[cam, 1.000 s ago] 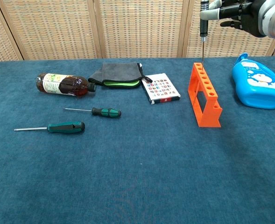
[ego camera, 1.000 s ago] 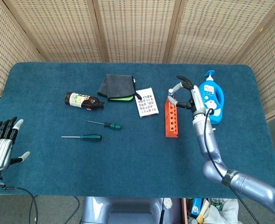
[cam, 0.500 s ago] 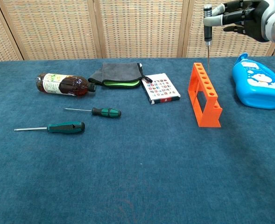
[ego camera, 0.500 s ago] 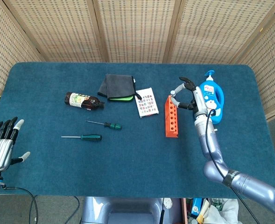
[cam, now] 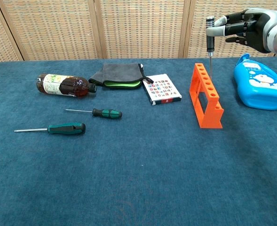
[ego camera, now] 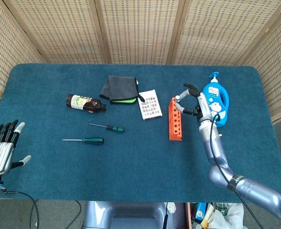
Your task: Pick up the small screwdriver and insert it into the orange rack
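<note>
My right hand (cam: 248,31) pinches a small dark-handled screwdriver (cam: 209,39) and holds it upright, tip down. Its thin shaft reaches to about the top of the orange rack (cam: 205,96), just right of the far holes; the tip is not inside a hole. In the head view the right hand (ego camera: 192,101) hovers just right of the rack (ego camera: 175,120). My left hand (ego camera: 2,149) is at the table's left front edge, fingers spread, holding nothing.
Two green-handled screwdrivers (cam: 96,112) (cam: 54,128) lie at the left. A brown bottle (cam: 63,84), a grey cloth (cam: 119,74) and a printed card (cam: 162,88) lie behind them. A blue detergent bottle (cam: 260,84) lies right of the rack.
The right hand has come down and shifted slightly right with the screwdriver, bringing its tip from above the rack down to the rack's top. The left hand has stayed put.
</note>
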